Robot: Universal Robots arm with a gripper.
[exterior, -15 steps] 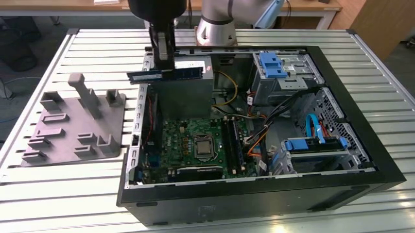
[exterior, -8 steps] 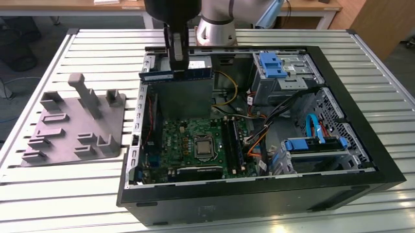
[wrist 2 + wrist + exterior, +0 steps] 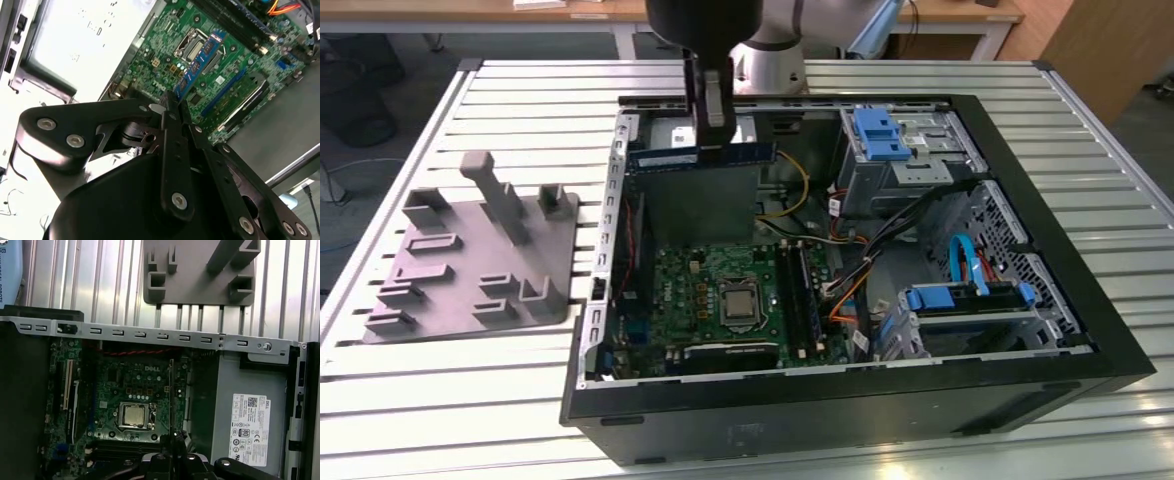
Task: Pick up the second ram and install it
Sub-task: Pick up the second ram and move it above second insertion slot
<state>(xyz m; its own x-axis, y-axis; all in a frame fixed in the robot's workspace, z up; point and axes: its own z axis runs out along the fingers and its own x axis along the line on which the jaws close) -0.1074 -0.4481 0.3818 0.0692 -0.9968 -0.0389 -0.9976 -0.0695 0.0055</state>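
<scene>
My arm (image 3: 767, 55) reaches straight down from the far side of the table (image 3: 454, 400), with the hand (image 3: 715, 128) pointing downward over the open computer case (image 3: 1074, 290). The hand is clamped narrow on the second ram (image 3: 700, 157), gripping it near the middle of its upper edge. The stick hangs level with its long edge lying across the case.

In the second wrist view the fingers (image 3: 167, 125) are pressed flat on either face of the second ram (image 3: 197, 65). The stick juts out beyond them over the green motherboard (image 3: 235, 85).

In the first wrist view I see the stick edge-on (image 3: 171, 395). It sits just beside the CPU socket (image 3: 135, 415), with the power supply (image 3: 250, 425) on its other side.

The stick is raised clear of the board and well apart from the long memory slots (image 3: 797, 285). Its end on the exterior view's left comes near the case's side rail (image 3: 622, 170). The grey moulded block (image 3: 467, 260) lies outside the case, close beside it on the table.
</scene>
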